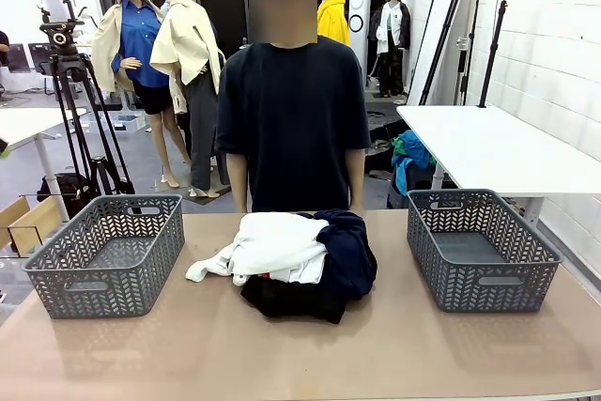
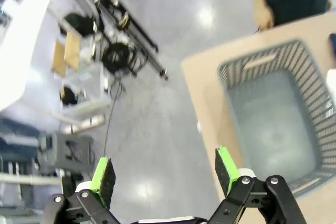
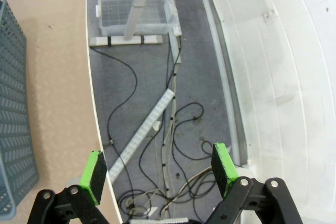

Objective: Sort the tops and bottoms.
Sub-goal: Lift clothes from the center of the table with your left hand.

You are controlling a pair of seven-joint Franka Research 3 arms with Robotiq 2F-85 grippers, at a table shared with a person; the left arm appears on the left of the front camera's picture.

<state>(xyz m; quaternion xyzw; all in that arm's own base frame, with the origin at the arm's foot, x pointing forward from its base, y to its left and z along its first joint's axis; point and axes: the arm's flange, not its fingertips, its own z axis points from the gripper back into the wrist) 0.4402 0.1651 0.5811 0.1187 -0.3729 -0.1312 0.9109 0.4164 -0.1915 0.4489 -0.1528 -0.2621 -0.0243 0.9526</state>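
– White cloth is seen where?
– The tops point(image 1: 277, 246) are piled at the middle of the table point(image 1: 282, 354), nearer its far edge. They are draped over the dark bottoms point(image 1: 349, 253), which are heaped beneath and to the right.
– And the baskets?
– A left-hand basket point(image 1: 108, 255) is set by the left edge and a right-hand basket point(image 1: 479, 251) by the right edge.
– The grippers?
– The left gripper point(image 2: 163, 169) is held over the floor past the left edge, jaws apart and nothing between them. The right gripper point(image 3: 157, 166) is held past the right edge, likewise spread.
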